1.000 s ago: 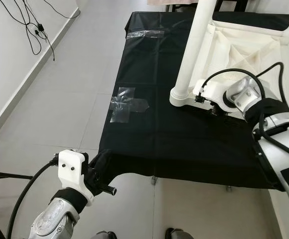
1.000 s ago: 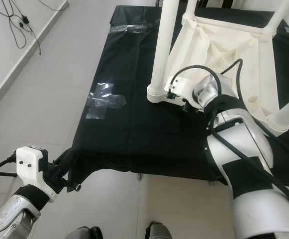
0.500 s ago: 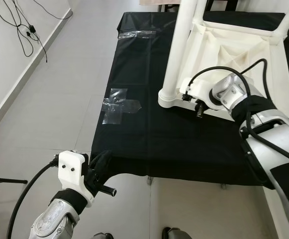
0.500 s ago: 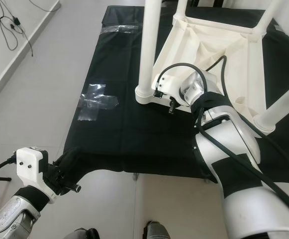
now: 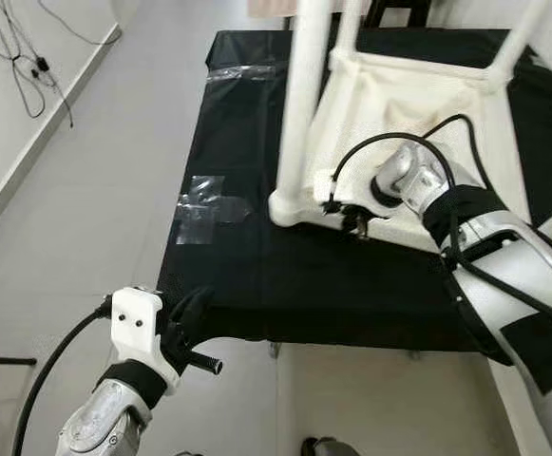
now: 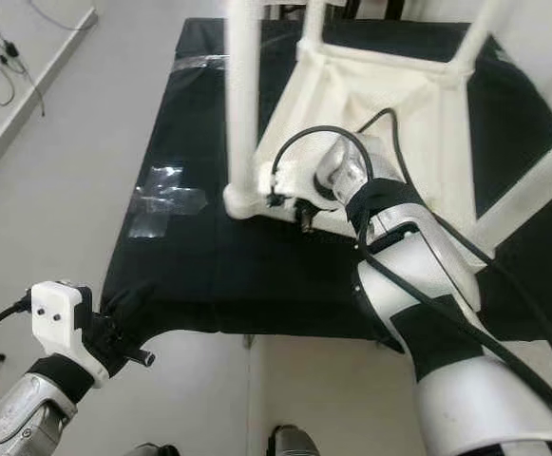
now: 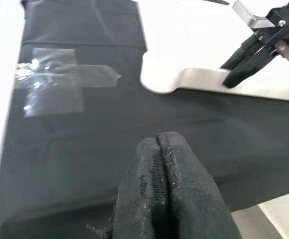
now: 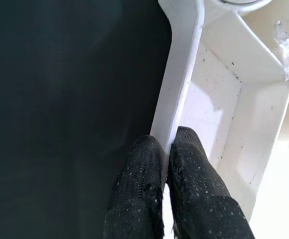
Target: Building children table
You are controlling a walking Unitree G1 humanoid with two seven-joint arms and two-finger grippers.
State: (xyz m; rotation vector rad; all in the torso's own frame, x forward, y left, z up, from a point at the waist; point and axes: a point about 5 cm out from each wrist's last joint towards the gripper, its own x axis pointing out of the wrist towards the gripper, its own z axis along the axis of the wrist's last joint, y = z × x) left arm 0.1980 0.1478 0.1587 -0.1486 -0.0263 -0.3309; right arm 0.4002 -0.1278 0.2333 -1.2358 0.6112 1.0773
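A white children's table (image 5: 418, 104) lies upside down on a black cloth (image 5: 247, 142), its legs (image 5: 299, 104) pointing up. My right gripper (image 5: 356, 220) is at the table's near edge, close to the left front leg. In the right wrist view the gripper (image 8: 164, 142) is shut on the thin white rim (image 8: 181, 79) of the tabletop. My left gripper (image 5: 195, 318) hovers by the cloth's front left corner. Its fingers (image 7: 160, 142) are shut on nothing.
The black cloth covers a low platform whose front edge (image 5: 352, 337) is near me. A patch of clear tape (image 5: 204, 197) sticks to the cloth left of the table. Grey floor (image 5: 85, 190) runs along the left, with cables (image 5: 19, 57) by the wall.
The camera has moved, so the scene sits further left and lower in the picture. The right gripper stays on the rim, and the table corner looks slightly nearer the tape. The left arm is unchanged.
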